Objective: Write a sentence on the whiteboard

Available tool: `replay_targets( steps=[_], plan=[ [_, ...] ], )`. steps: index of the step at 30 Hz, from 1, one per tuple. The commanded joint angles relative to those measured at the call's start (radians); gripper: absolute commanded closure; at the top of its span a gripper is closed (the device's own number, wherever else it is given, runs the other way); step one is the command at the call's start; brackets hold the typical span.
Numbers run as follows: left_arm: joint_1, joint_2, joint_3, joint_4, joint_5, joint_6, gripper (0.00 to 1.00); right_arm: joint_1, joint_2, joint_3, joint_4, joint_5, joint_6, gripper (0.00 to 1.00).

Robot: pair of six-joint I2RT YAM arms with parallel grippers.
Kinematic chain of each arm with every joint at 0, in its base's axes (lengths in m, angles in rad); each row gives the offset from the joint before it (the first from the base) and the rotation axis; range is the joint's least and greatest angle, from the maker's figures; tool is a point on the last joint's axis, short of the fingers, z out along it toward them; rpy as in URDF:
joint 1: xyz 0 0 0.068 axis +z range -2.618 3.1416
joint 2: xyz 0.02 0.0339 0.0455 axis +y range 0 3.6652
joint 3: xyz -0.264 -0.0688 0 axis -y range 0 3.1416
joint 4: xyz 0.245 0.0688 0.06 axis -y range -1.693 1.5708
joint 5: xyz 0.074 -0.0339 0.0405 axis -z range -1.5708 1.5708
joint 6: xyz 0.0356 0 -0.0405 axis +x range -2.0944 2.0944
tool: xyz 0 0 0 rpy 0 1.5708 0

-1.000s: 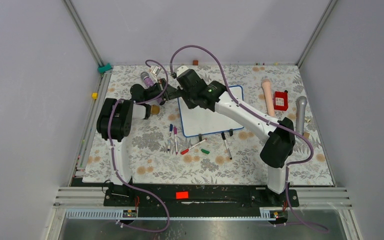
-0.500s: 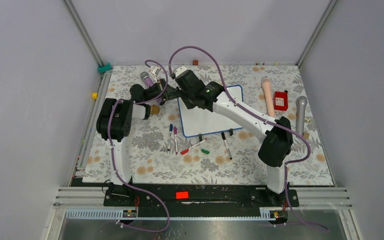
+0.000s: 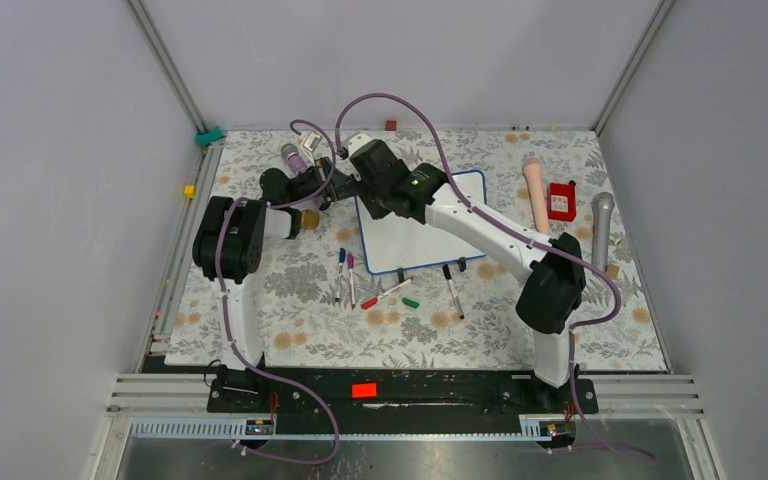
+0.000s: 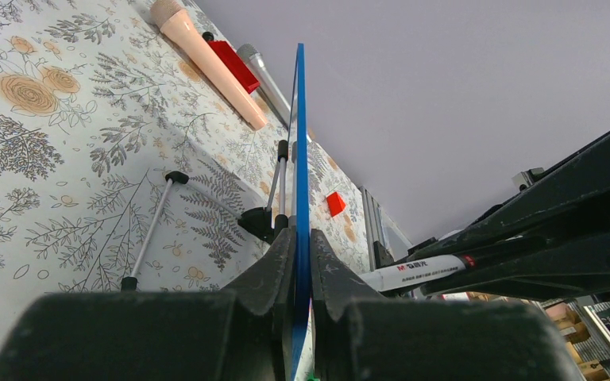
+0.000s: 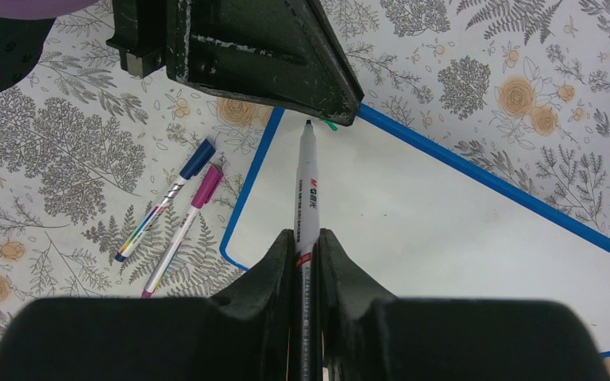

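Note:
The whiteboard, white with a thin blue frame, lies propped on the table; in the left wrist view I see its blue edge end on. My left gripper is shut on that edge at the board's far left corner. My right gripper is shut on a white marker. Its dark tip hovers at the board's corner, just under a left finger. Of the sentence, only a short green stroke shows beside the tip; no words are visible on the board.
Several loose markers lie in front of the board, including a blue one and a magenta one. A pink microphone, a red box and a grey microphone are at right. A purple microphone lies behind the left arm.
My right arm has shifted slightly left, bringing the marker closer to the board's far left corner. The left arm and the board have not moved.

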Motion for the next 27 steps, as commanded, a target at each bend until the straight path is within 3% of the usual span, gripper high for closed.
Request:
replay_targets(
  steps=[1, 13, 27],
  plan=[
    [-0.013, -0.023, -0.015, 0.042, 0.077, 0.018, 1.0, 0.008, 0.007, -0.002, 0.012, -0.03, -0.017, 1.0],
    [-0.013, -0.023, -0.014, 0.043, 0.077, 0.017, 1.0, 0.009, 0.011, -0.019, -0.048, -0.035, -0.018, 1.0],
    [-0.013, -0.024, -0.017, 0.043, 0.077, 0.02, 1.0, 0.008, 0.015, 0.001, -0.094, 0.061, -0.052, 1.0]
  ],
)
